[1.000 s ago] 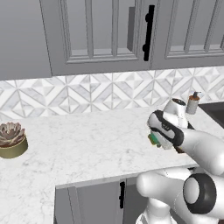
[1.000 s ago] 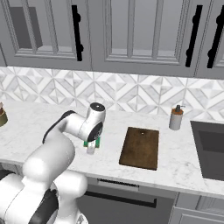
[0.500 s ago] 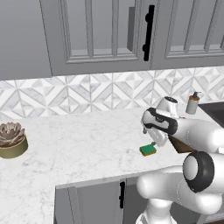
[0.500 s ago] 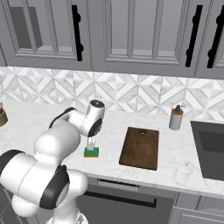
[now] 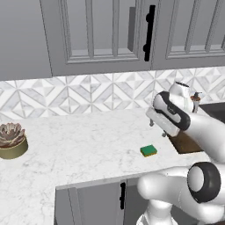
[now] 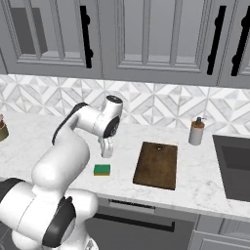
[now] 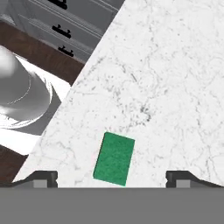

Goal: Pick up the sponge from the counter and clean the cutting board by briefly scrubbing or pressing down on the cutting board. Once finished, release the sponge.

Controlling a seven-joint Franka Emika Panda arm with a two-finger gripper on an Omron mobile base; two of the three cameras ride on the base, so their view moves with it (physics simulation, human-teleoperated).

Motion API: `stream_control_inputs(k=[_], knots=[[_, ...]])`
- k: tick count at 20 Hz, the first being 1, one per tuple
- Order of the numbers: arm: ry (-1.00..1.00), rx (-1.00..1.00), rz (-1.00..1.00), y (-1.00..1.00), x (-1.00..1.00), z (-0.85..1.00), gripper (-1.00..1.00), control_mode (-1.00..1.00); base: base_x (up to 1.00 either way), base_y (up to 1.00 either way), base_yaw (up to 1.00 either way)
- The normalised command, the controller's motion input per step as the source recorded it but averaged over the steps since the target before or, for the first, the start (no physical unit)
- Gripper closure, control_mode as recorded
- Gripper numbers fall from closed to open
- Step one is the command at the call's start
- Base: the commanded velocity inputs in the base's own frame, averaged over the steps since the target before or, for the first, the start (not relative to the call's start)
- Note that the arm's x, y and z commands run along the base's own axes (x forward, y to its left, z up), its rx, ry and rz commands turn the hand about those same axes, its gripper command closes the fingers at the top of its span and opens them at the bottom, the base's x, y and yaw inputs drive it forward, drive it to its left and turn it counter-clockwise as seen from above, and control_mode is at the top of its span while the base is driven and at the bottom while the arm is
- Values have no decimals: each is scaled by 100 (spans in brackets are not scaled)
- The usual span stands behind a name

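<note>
The sponge (image 5: 149, 150) (image 6: 102, 169) lies flat, green side up, on the white counter (image 5: 79, 145) (image 6: 39, 146) near its front edge. It rests left of the dark brown cutting board (image 6: 157, 164) (image 5: 183, 143) and does not touch it. My gripper (image 6: 106, 149) (image 5: 157, 129) hangs a little above and behind the sponge, open, with nothing between its fingers. In the hand view the sponge (image 7: 114, 159) sits between the two spread fingertips (image 7: 43, 177), well below them on the counter (image 7: 166, 87).
A soap dispenser (image 6: 196, 132) (image 5: 194, 101) stands at the backsplash behind the board. A dark sink (image 6: 234, 166) lies to the right. A potted succulent (image 5: 11, 140) sits at the far left. Wall cabinets hang overhead.
A second ago the gripper was shut on the sponge just above the counter. It has opened, the sponge has dropped onto the counter, and the hand has lifted slightly.
</note>
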Motion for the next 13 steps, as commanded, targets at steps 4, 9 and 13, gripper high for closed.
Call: stream_control_inputs(k=[4, 9, 13], knots=[[-25, -7, 17, -29, -98, 32, -100, -100, 0, 0, 0], [-25, -6, 14, -14, -100, 19, -100, -100, 0, 0, 0], [-32, -6, 18, 0, -100, 39, -100, -100, 0, 0, 0]])
